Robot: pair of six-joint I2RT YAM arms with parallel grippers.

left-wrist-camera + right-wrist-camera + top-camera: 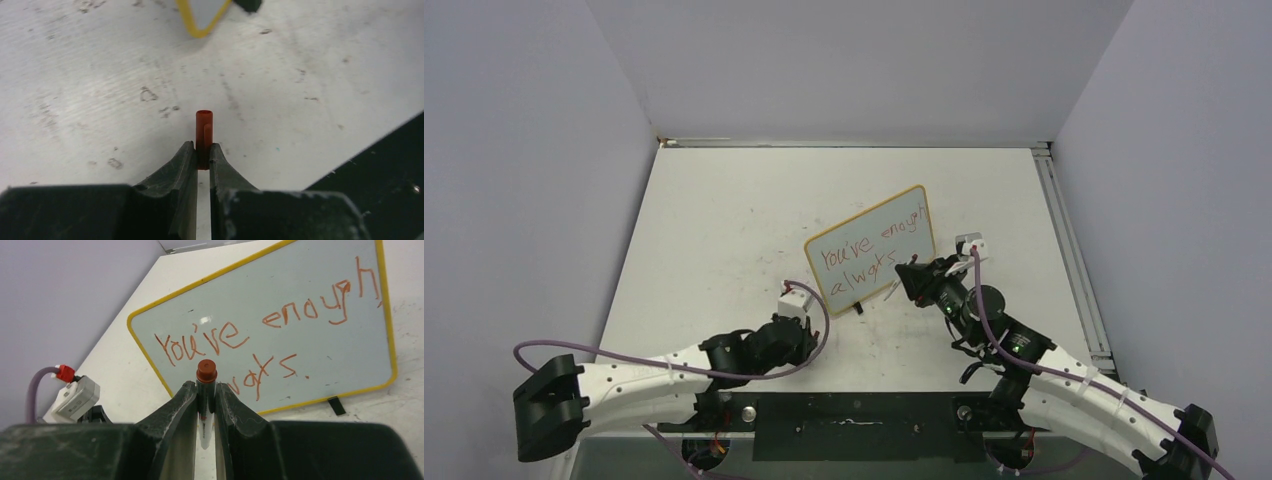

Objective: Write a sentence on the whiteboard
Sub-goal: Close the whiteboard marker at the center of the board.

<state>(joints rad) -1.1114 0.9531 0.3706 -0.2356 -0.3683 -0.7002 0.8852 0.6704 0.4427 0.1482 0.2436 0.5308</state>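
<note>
1. While the whiteboard [914, 255] stands on the table [724, 220], the sentence [869, 255] fills its face in two red lines.
2. Left claw [202, 150], near the whiteboard's lower-left corner: clamped tight on a red cap [203, 127].
3. Right claw [205, 390], just right of the whiteboard: gripping the marker [206, 371].

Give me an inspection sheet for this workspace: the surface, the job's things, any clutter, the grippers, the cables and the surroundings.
Surface: white tabletop, scuffed with dark marks.
Job's things: whiteboard propped up mid-table; sentence written in red, two lines.
Clutter: nothing seen.
Grippers: left gripper shut on a red cap; right gripper shut on a marker pen, facing the board.
Cables: purple cables run along both arms.
Surroundings: plain walls on three sides; black base plate at the near edge.
</note>
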